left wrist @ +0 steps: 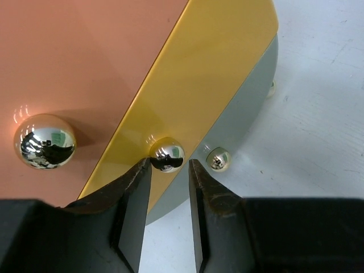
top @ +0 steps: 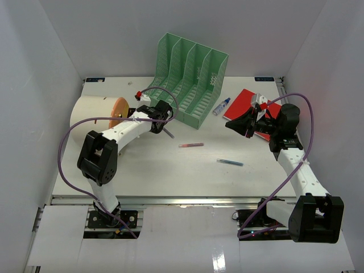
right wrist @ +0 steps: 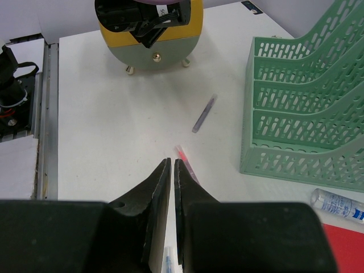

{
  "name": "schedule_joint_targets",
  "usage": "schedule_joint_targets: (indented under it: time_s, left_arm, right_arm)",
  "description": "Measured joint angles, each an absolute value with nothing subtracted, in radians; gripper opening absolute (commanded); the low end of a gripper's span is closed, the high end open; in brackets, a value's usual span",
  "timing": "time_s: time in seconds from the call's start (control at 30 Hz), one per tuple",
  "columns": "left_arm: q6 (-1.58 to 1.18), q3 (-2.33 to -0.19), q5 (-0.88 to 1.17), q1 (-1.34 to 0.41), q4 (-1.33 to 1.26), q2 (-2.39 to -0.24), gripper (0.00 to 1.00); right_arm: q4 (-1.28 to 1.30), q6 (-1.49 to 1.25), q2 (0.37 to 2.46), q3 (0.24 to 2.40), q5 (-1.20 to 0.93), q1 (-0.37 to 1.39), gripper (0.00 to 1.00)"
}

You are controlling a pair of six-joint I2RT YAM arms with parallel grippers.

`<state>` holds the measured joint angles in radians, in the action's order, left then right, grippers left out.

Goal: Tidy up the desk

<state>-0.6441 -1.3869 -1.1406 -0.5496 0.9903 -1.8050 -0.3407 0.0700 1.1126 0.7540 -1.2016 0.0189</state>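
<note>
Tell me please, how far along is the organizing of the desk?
Done: nothing visible; the green file rack looks empty. In hand: the left gripper has open jaws on either side of a gold knob on the round drawer box. Left: red pen, blue pen, grey pen, small bottle and red notebook lie loose on the desk. The right gripper is shut, empty.

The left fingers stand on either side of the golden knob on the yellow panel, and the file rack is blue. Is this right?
Not fully: the file rack is green, not blue, as the top view shows. The left fingers do flank the golden knob on the yellow panel.
</note>
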Motion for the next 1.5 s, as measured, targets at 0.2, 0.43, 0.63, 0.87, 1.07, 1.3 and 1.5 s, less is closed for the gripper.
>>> schedule_joint_targets:
  time_s: [0.2, 0.43, 0.63, 0.87, 1.07, 1.3, 1.5]
  left_arm:
    - [-0.646, -1.389, -1.147, -0.549, 0.995, -1.805, 0.04]
    - [-0.643, -1.394, -1.11, -0.543, 0.993, -1.81, 0.0]
    - [-0.636, -1.426, -1.091, -0.57, 0.992, -1.804, 0.26]
    - [-0.631, -1.439, -1.1, -0.579, 0.991, -1.793, 0.42]
    - [-0.777, -1.462, -1.149, -0.579, 1.08, -1.807, 0.44]
    - [-1.128, -1.563, -1.204, -0.579, 1.284, -1.941, 0.43]
    - [-1.243, -1.565, -1.22, -0.578, 1.329, -1.974, 0.43]
  right_arm:
    - [-0.341, 0.07, 1.113, 0.754, -1.206, 0.019, 0.13]
    - [-0.341, 0.07, 1.113, 0.754, -1.208, 0.019, 0.13]
    - [-0.341, 0.07, 1.113, 0.754, -1.208, 0.019, 0.13]
    - [-0.341, 0.07, 1.113, 0.754, -1.208, 0.019, 0.13]
    - [-0.341, 0.07, 1.113, 0.754, -1.208, 0.019, 0.13]
    - [-0.34, 0.07, 1.114, 0.754, -1.209, 0.019, 0.13]
    - [-0.341, 0.07, 1.114, 0.754, -1.212, 0.019, 0.13]
